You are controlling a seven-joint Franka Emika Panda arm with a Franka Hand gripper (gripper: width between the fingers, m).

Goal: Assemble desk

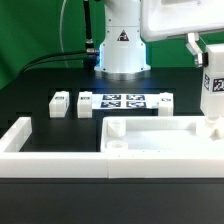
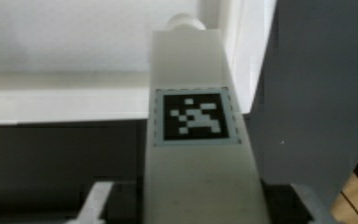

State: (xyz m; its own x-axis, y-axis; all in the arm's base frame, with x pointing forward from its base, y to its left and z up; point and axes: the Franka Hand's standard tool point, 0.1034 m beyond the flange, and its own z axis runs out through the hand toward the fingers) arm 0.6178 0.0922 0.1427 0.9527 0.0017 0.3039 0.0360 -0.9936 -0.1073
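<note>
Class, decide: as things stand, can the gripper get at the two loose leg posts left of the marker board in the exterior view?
Probably not yet. The gripper is shut on another leg post over the tabletop corner, so its jaws are occupied. Nothing covers the loose leg posts themselves.

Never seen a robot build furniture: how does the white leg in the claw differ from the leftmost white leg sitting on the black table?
The held leg stands upright in the gripper; the loose leg rests on the table, untouched. The held leg's lower end is at the tabletop's corner; the loose leg sits apart from it. From this side the held leg looks tall, the loose leg squat. Both are white.
</note>
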